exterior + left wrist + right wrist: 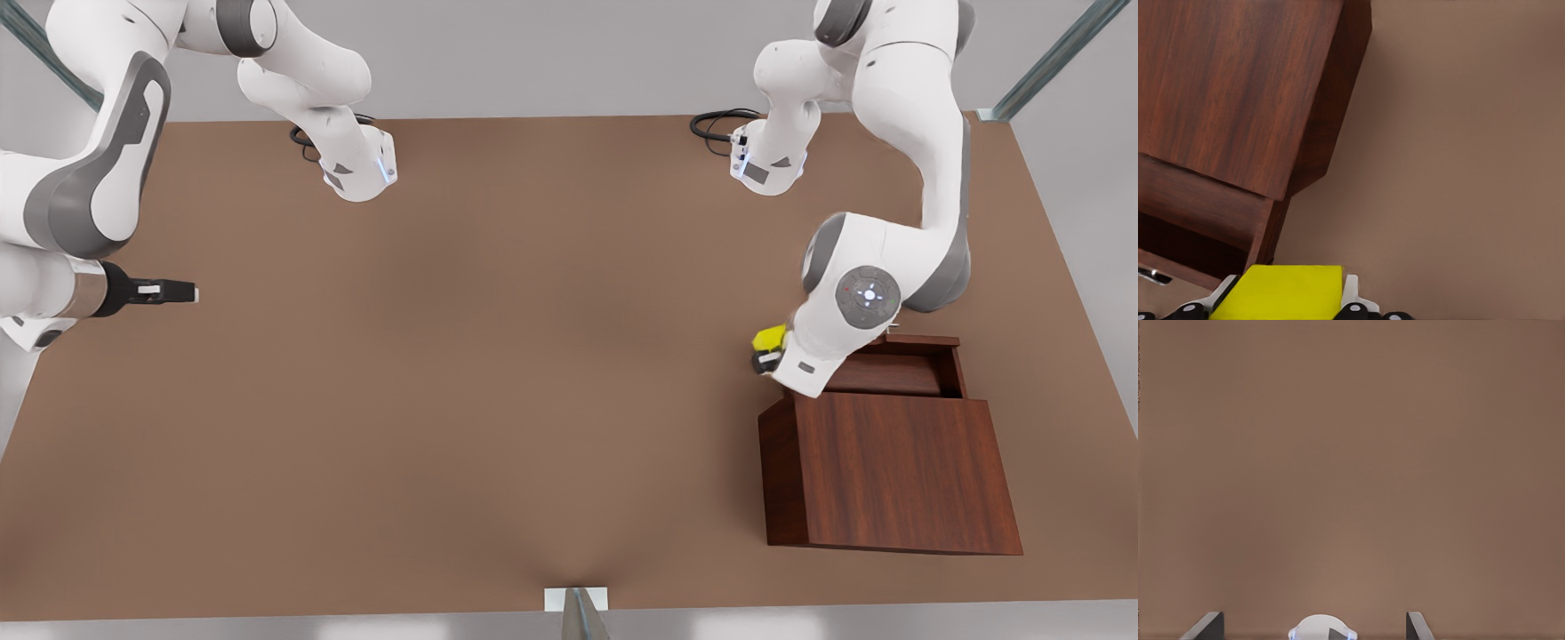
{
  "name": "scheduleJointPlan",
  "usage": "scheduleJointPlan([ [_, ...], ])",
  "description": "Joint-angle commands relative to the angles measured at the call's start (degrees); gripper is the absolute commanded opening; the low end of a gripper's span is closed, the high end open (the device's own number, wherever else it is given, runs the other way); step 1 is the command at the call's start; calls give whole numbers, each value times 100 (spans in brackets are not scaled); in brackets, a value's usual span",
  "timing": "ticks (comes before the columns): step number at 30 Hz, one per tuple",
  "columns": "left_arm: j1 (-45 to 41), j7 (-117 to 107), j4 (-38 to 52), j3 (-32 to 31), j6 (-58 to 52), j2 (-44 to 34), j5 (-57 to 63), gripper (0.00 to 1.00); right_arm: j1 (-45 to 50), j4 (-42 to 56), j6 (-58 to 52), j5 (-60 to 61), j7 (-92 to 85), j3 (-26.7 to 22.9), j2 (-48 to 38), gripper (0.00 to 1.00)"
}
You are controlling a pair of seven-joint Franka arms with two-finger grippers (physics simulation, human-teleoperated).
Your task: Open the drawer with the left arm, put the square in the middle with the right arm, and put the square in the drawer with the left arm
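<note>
- The square (769,338), a small bright yellow cube, is clenched between the fingers of the left gripper (766,352), lifted off the table just beside the cabinet's far left corner in the front view.
- In the left wrist view the square (1279,292) sits between the two fingers (1350,293), with the left gripper (1281,303) gripping it on both sides.
- The drawer (898,369) stands pulled out on the far side of the cabinet (898,476), its dark wood inside open to view, at the front view's right.
- The left wrist view shows the drawer (1198,233) just beside the held cube, a bit of its silver handle (1153,275) at the edge.
- The cube is beside the drawer's corner, not over its inside as far as I can tell.
- The right gripper (182,291) waits well apart at the front view's left, over bare tabletop (498,373).
- In the right wrist view its fingers (1205,627) stand wide apart, released, with nothing between them.
</note>
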Motion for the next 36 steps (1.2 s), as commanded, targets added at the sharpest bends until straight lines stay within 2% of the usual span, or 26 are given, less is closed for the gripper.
scheduleJointPlan([
  [1, 46, 1, -198, 5, 139, -101, -152, 68, -11, 0, 0, 0, 0, 3, -1, 100],
  [2, 72, 10, -638, 14, 411, -286, -152, 68, -11, 0, 0, 0, 0, 3, -1, 100],
  [7, 767, 713, -797, 14, 957, -137, -179, 68, -2, -9, 0, 0, 0, 11, 34, 100],
  [11, 767, 1627, -1895, 5, 1238, -611, -170, 68, -11, -9, 0, 0, 0, 38, 34, 100],
  [19, 1021, 1979, -2010, 14, 1071, -831, -170, 68, -11, 0, 0, 0, 0, 38, 43, 100],
  [33, 1417, 2207, -2001, 93, 1581, -620, -117, 68, 86, -9, 0, -9, 0, 91, 43, 100],
  [34, 1426, 2243, -2001, 119, 1581, -629, -117, 68, 112, -9, 0, -9, 0, 82, 43, 100],
  [35, 1426, 2243, -2001, 119, 1581, -629, -117, 74, 112, -9, 0, -9, 0, 82, 43, 100],
  [36, 1434, 2243, -2001, 119, 1590, -638, -117, 90, 104, 0, 0, -9, 0, 82, 52, 100],
])
